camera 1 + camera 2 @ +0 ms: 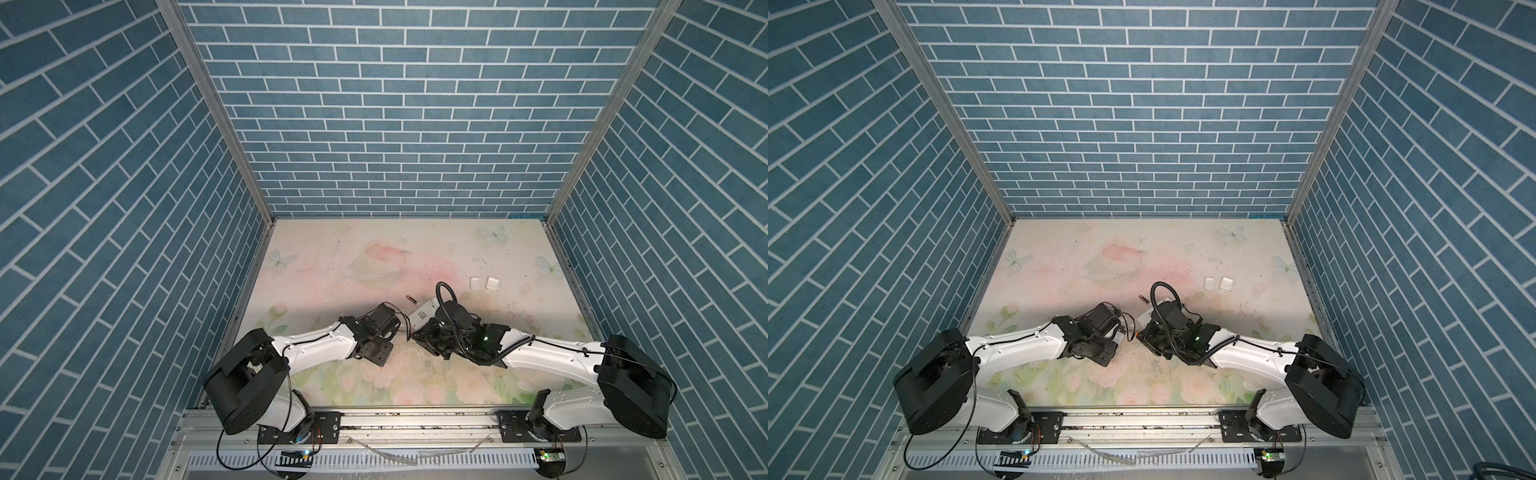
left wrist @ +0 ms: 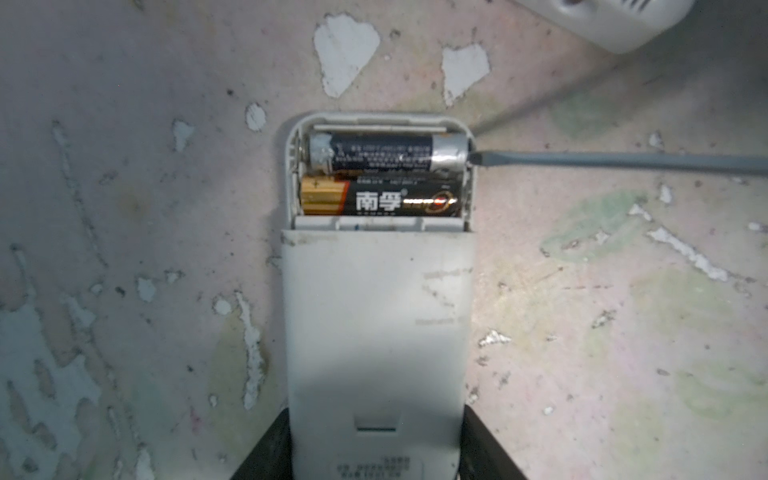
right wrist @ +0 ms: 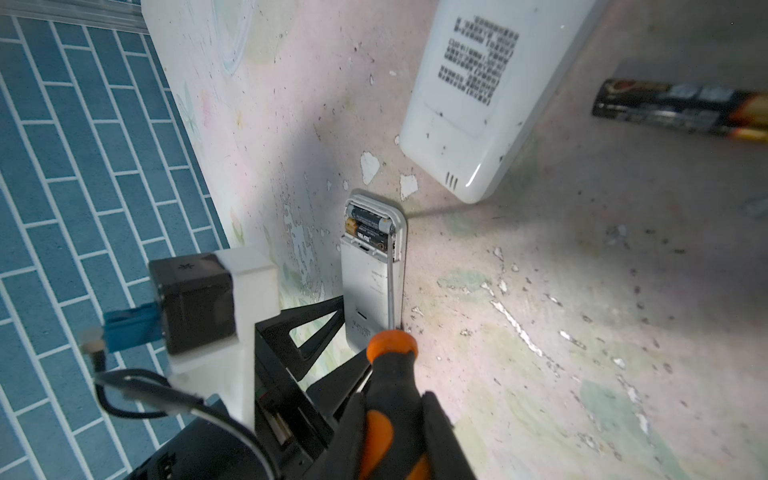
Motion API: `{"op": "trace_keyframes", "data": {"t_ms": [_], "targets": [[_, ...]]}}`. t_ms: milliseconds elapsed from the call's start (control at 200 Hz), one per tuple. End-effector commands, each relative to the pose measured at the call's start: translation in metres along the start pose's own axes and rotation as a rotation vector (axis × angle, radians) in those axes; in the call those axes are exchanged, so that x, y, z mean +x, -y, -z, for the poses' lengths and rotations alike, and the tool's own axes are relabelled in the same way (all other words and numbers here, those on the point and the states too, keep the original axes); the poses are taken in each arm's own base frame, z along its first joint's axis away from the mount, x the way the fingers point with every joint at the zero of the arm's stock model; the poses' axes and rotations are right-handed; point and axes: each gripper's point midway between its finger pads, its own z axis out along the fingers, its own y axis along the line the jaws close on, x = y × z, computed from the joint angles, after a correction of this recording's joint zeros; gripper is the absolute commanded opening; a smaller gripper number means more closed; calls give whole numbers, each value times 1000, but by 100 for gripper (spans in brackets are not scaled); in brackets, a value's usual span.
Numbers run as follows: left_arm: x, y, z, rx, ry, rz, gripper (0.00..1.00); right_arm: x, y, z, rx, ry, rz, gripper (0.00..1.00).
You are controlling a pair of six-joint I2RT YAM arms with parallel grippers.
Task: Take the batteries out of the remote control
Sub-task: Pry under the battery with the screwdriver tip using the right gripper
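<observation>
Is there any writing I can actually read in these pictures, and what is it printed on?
"南孚": white characters on the gold-banded battery inside the open remote.
Silver-ended battery beside it: fine print, too small to read.
Open remote's back: small printed lines, too blurred.
Second remote: block of dark print, unreadable.
Loose battery: markings blurred.

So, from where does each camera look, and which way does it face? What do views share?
Top views: high over the robot's base, facing down and forward at the table; left arm and right arm show.
Left wrist: on the left arm, facing along the left fingers at the small remote they clamp, two batteries exposed.
Right wrist: on the right arm, facing down the screwdriver in the right fingers toward that remote.
Shared: both wrist views show remote, batteries, screwdriver; top views and right wrist, the loose battery.
</observation>
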Motion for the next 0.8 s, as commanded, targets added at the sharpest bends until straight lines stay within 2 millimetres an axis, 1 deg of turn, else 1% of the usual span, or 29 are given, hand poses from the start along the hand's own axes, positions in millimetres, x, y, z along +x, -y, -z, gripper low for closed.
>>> {"op": "trace_keyframes", "data": {"t_ms": [0, 320, 620, 795], "targets": [[16, 4, -8, 14, -69, -18, 48, 1, 8, -1, 14, 10, -41, 0], [16, 4, -6, 13, -56, -24, 47, 1, 9, -2, 52, 9, -48, 0], [17, 6, -6, 14, -61, -30, 47, 0, 1, -7, 41, 5, -40, 0], [17, 6, -7, 14, -64, -33, 47, -1, -7, -11, -10, 9, -33, 0]]}}
